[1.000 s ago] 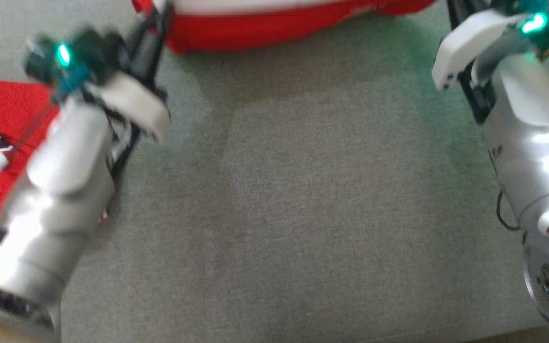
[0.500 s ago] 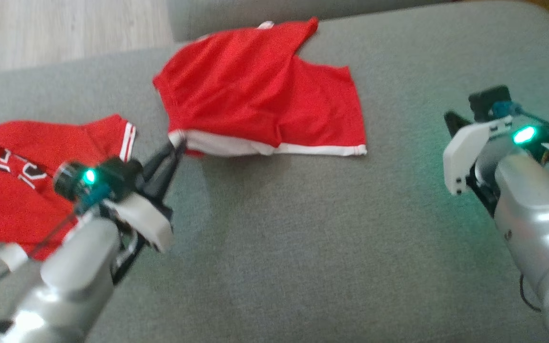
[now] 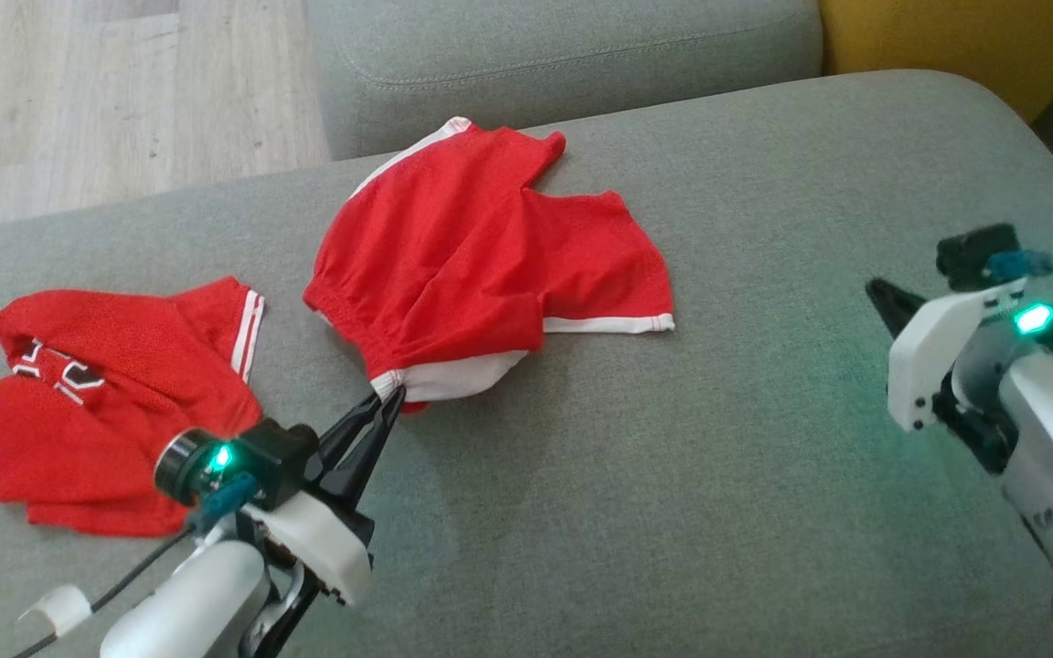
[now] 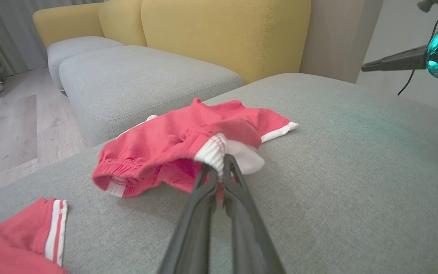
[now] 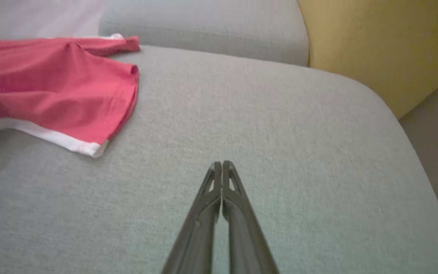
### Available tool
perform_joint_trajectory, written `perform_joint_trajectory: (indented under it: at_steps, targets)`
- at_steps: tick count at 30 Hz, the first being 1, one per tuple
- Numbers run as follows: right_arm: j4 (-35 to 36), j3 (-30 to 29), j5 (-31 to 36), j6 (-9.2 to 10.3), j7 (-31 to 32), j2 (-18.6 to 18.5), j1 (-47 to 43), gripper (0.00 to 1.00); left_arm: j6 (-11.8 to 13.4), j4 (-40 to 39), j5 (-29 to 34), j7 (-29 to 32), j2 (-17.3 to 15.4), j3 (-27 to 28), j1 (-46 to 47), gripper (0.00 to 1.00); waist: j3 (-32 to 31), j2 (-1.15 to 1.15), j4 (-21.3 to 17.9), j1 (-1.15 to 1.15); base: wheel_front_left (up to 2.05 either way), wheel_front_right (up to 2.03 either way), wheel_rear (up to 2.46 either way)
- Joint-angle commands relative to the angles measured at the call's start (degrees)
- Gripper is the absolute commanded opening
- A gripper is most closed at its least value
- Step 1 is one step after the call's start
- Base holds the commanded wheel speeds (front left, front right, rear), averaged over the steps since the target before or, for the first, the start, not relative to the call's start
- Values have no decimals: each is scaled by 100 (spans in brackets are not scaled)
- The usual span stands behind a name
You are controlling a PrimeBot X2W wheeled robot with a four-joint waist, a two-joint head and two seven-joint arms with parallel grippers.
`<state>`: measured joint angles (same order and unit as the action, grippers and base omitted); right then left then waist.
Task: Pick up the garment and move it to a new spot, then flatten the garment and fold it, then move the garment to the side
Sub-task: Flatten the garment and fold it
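Grey couch cushion point(image 3: 673, 512) stretched under everything, with a red jersey point(image 3: 106, 411) lying at its left. My left hand point(image 3: 387, 395) was clamped on the white waistband point(image 4: 213, 152) of the red shorts point(image 3: 490, 256), rumpled mid-cushion. My right hand point(image 5: 222, 164) hung closed and empty, well apart. I judged this the release step. Next I needed to open my left hand and leave the shorts on the cushion.

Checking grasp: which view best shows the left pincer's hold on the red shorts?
Left wrist view: left pincer shut on the red shorts at their white edge, close. Head view shows it smaller. Right wrist view shows their far leg.
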<state>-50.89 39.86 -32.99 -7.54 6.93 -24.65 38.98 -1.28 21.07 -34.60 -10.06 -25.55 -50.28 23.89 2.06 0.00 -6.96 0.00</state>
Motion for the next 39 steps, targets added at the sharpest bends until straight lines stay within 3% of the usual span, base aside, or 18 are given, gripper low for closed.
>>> perform_joint_trajectory:
  at_steps: [1, 4, 5, 6, 8, 9, 10, 11, 19, 25, 31, 39]
  targets:
    - [292, -61, -113, 5, -169, -116, -13, 0, 82, -251, -54, 26, -242, 222, 125, 0, 3, 0, 19, 0, 0, 0, 0]
    - [480, -342, -145, 5, -556, -107, -87, 0, 180, -398, -61, 67, -281, 214, 31, 0, 15, 0, 53, 0, 0, 0, 0]
    - [539, -452, -125, 5, -741, -67, -117, 80, 226, -420, -74, 69, -281, 232, 14, 0, 21, 0, 68, 0, 0, 0, 0]
    - [589, -565, -110, 5, -909, -9, -159, 100, 270, -430, -98, 58, -272, 261, 1, 0, 27, 0, 85, 0, 0, 0, 0]
    - [679, -812, -35, 5, -1251, 118, -245, 100, 350, -397, -141, 21, -254, 324, -11, 0, 38, 0, 117, 0, 0, 0, 0]
    - [726, -935, 18, 5, -1425, 191, -291, 100, 393, -360, -136, -20, -251, 351, -10, 13, 44, 0, 128, 0, 0, 0, 0]
    - [771, -1079, 74, 5, -1615, 268, -338, 100, 438, -317, -137, -66, -240, 383, -14, 49, 49, 0, 138, 0, 0, 0, 0]
    - [815, -1239, 132, 5, -1786, 352, -391, 100, 489, -272, -152, -120, -216, 428, -24, 100, 53, 0, 150, 0, 0, 0, 0]
    - [1943, -2705, 991, 5, -2187, 1063, -1022, 100, 1043, -255, -318, -479, 23, 1322, -167, 100, 47, 0, 258, 0, 0, 0, 0]
    - [3187, -3467, 1743, 5, -2191, 1791, -1927, 100, 1402, -1186, 372, -492, 260, 2498, -765, 100, -26, 0, 395, 0, 0, 0, 0]
    - [3611, -3604, 2137, 5, -2191, 2101, -2646, 100, 1292, -1685, 779, -493, 751, 3254, -1553, 100, -82, 0, 539, 0, 0, 0, 0]
    - [3634, -3566, 2417, 5, -2192, 2173, -2959, 100, 688, -1609, 1290, -493, 1370, 3731, -1943, 100, 64, 0, 714, 0, 0, 0, 0]
